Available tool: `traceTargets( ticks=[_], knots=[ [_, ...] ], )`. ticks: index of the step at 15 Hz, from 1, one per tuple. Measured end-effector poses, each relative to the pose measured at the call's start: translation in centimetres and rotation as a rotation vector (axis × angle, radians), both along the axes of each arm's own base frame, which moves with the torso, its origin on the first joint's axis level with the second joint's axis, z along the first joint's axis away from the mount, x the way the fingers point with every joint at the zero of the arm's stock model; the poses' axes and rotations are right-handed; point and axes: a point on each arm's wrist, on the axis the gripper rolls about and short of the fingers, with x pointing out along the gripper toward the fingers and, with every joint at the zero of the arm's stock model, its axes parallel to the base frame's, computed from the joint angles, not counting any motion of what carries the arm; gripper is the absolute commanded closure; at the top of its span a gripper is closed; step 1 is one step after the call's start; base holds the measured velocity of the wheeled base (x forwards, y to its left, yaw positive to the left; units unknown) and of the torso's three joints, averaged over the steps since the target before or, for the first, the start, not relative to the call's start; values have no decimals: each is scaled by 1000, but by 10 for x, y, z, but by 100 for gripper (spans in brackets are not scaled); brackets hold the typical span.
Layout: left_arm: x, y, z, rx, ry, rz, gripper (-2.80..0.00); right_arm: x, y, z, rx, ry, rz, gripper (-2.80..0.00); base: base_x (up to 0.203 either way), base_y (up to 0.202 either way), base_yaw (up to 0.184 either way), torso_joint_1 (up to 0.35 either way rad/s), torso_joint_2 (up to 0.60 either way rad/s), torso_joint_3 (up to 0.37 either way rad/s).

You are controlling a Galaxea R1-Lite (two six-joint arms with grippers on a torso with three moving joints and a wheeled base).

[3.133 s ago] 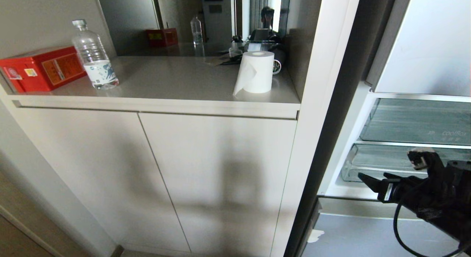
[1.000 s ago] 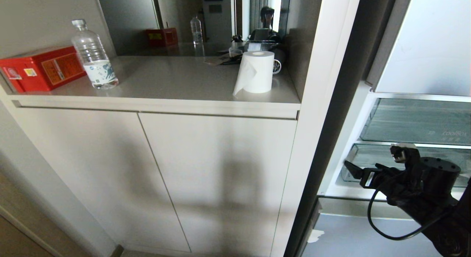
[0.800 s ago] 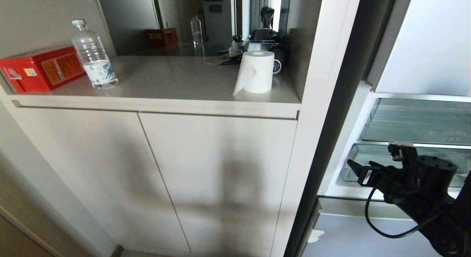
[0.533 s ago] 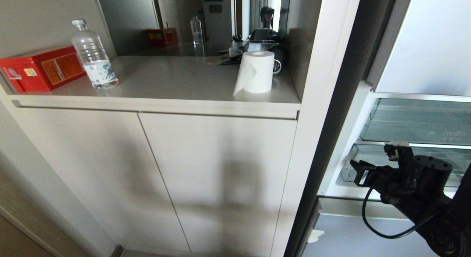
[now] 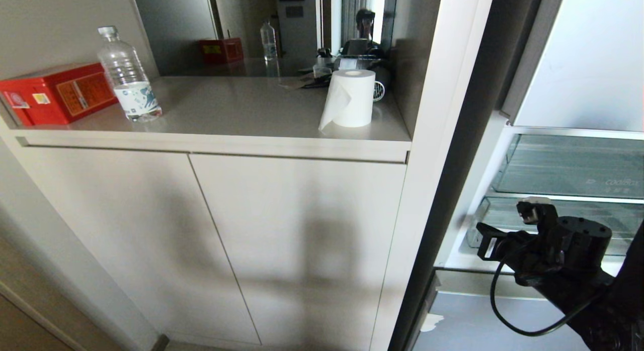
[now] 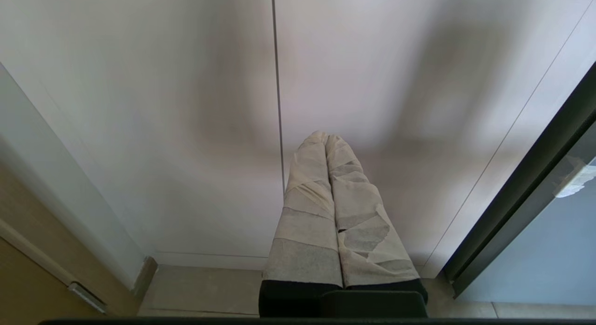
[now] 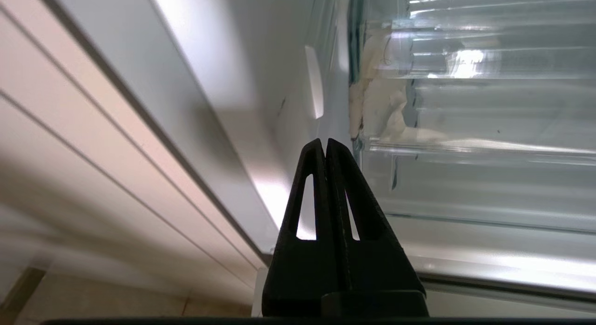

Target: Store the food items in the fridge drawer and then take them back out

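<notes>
The fridge drawer (image 5: 503, 215) is the lower clear bin in the open fridge at the right; its clear front wall (image 7: 475, 185) has a thick lip on its edge. My right gripper (image 5: 482, 234) is shut with nothing between its black fingers, and its tips (image 7: 324, 143) sit just off the drawer's left front corner. Whether they touch it I cannot tell. My left gripper (image 6: 324, 135), with tape-wrapped fingers, is shut and empty. It faces the pale cabinet doors and is outside the head view. The food items are out of view.
Another clear bin (image 5: 568, 165) sits above the drawer, with silver-blue door panels above (image 5: 588, 59) and below (image 5: 503, 326). A white cabinet post (image 5: 432, 155) borders the fridge. The counter holds a red box (image 5: 55, 94), a water bottle (image 5: 128, 79) and a paper roll (image 5: 349, 99).
The right gripper has closed from open with nothing in it. The arm has moved left and a little up, to the drawer's left end. The left arm has not moved.
</notes>
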Motion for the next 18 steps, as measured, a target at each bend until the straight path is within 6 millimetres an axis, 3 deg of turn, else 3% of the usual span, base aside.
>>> traceTargets(
  ticks=[6, 7, 12, 18],
  knots=[
    [0, 0, 0, 0, 0, 0, 0, -15, -1, 6, 28, 8, -30, 0, 0, 0, 0, 0, 0, 0],
    [0, 0, 0, 0, 0, 0, 0, -17, -2, 5, 25, 12, -43, -280, 0, 0, 0, 0, 0, 0],
    [0, 0, 0, 0, 0, 0, 0, -20, -4, 5, 24, 21, -57, -280, 0, 0, 0, 0, 0, 0],
    [0, 0, 0, 0, 0, -1, 0, -8, -5, 7, 24, -11, -63, -280, 0, 0, 0, 0, 0, 0]
  ],
)
